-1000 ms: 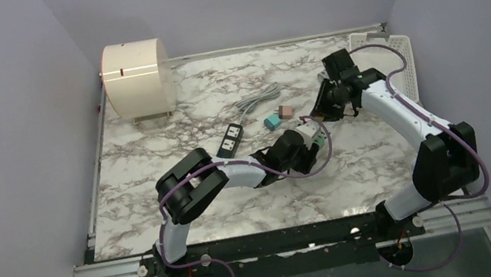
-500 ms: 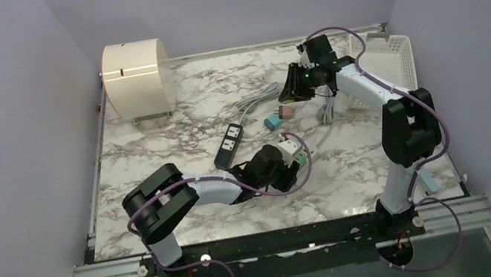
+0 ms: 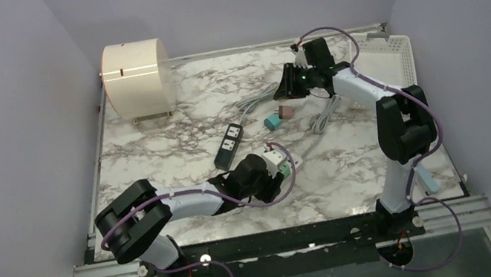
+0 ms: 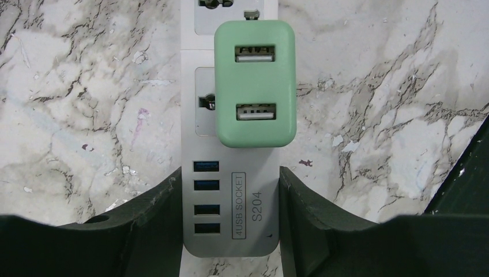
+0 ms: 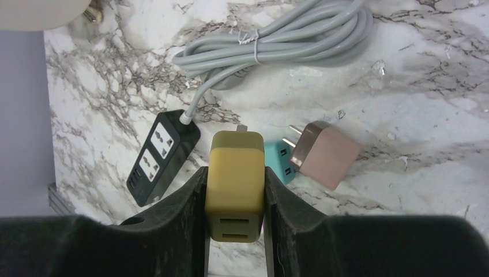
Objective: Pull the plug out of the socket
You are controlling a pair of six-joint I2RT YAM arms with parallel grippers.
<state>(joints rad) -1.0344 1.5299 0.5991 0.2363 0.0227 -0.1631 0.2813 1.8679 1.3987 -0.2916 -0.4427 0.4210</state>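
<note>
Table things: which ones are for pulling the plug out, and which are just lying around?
For the job: grey socket strip in the left gripper, green plug stuck in it, yellow plug in the right gripper.
Just lying about: black socket strip, teal plug, pink plug, coiled grey cable, cream drum, white basket.

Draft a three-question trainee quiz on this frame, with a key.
1. True or false: the green plug is seated in the grey socket strip that the left gripper clamps.
2. What is the right gripper holding? A: a pink plug. B: a yellow plug. C: a black socket strip.
3. Fill in: the green plug's face shows ___ USB ports.
Key: 1 true; 2 B; 3 two.
</note>
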